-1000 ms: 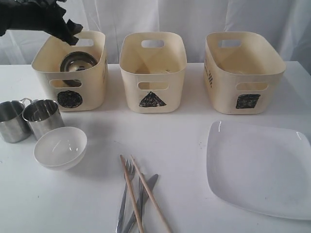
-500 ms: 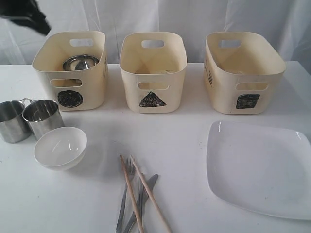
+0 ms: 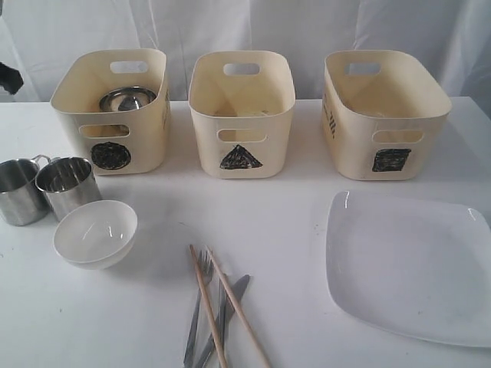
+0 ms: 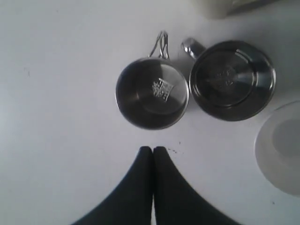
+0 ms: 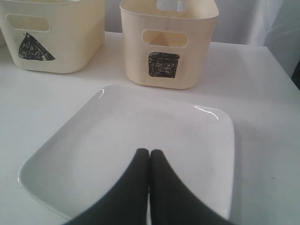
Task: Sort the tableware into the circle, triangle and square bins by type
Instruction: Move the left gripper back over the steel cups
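The shiny steel bowl [image 3: 126,99] lies inside the circle bin [image 3: 111,115]. The triangle bin [image 3: 241,115] and the square bin [image 3: 385,115] stand to its right. Two steel mugs [image 3: 21,191] [image 3: 68,185] and the white bowl [image 3: 95,232] sit at the left of the table. Fork, knives and two chopsticks [image 3: 217,310] lie at the front middle. The white plate [image 3: 406,264] is at the right. My left gripper [image 4: 153,150] is shut and empty, high above the mugs [image 4: 152,99] [image 4: 232,80]. My right gripper [image 5: 149,153] is shut and empty just short of the plate [image 5: 117,140].
White cloth hangs behind the bins. In the exterior view only a dark bit of the left arm [image 3: 9,78] shows at the left edge. The right wrist view shows the triangle bin [image 5: 51,35] and the square bin [image 5: 166,44] beyond the plate.
My left arm has drawn back from above the circle bin to the left edge of the exterior view and its gripper has shut. The steel bowl stays in the bin.
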Motion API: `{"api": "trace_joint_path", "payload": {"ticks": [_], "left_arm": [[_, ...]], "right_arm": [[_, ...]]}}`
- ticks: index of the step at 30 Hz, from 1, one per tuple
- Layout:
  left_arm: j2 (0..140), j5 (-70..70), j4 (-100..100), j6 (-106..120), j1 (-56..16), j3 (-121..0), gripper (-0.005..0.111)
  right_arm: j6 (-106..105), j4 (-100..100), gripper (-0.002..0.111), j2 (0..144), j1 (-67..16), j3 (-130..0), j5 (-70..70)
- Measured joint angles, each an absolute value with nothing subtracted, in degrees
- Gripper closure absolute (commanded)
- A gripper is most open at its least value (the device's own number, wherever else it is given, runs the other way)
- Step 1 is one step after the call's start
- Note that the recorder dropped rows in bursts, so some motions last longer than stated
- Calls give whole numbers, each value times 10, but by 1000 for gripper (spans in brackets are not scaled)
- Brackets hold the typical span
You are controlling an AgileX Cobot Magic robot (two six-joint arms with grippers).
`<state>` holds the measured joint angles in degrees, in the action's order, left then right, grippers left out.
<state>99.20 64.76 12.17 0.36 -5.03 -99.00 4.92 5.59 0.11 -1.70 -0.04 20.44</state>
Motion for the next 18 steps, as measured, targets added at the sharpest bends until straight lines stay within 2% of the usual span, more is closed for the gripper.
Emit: {"api": "trace_joint_path", "payload": {"ticks": [5, 12, 18], "left_arm": [[992, 643, 171, -31, -37, -922, 107], [992, 535, 74, -44, 31, -874, 107], [992, 506, 57, -37, 74, -853, 107]], "right_arm": [[49, 56, 108, 1, -17, 0, 204], [49, 56, 108, 1, -17, 0, 204], [49, 56, 108, 1, -17, 0, 204]]}}
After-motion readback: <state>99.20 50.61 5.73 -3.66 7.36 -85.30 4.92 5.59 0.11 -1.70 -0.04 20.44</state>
